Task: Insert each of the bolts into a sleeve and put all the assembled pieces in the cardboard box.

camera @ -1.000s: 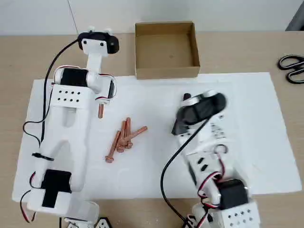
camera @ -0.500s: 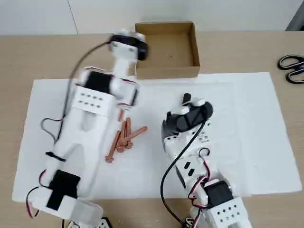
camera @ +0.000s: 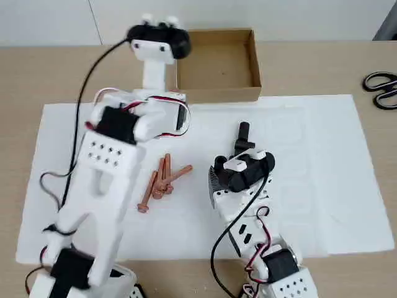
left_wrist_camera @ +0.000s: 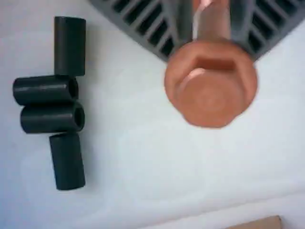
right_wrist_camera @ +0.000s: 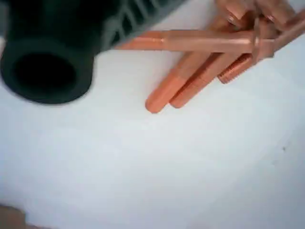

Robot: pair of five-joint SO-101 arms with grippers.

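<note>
Tan wood table [camera: 37,68] carries a white sheet [camera: 322,155] across its middle. A cardboard box [camera: 217,94] stands open-topped at the sheet's far edge, near the middle of the table's far side, with only its bare brown floor showing inside. The left arm's wrist camera overlaps the box's left wall in the high view and hides that corner. The left gripper [left_wrist_camera: 209,19] is clamped on a copper bolt [left_wrist_camera: 209,88], whose hexagonal head faces the lens and blocks most of the shank. Beyond it, four black sleeves [left_wrist_camera: 50,102] lie bunched on the sheet, two side by side and two end-on to them. From above the right arm partly covers them, but I can tell that they lie right of the sheet's centre. The right gripper [camera: 244,149], over the middle of the sheet, grips one black sleeve [right_wrist_camera: 45,71] with its bore open toward the camera. Its ribbed jaw is cut off at the frame edge. Loose bolts [camera: 162,180] lie heaped just left of centre, crossing so that their count is unclear. Scissors [camera: 381,87] sit at the table's right edge, partly cut off.
</note>
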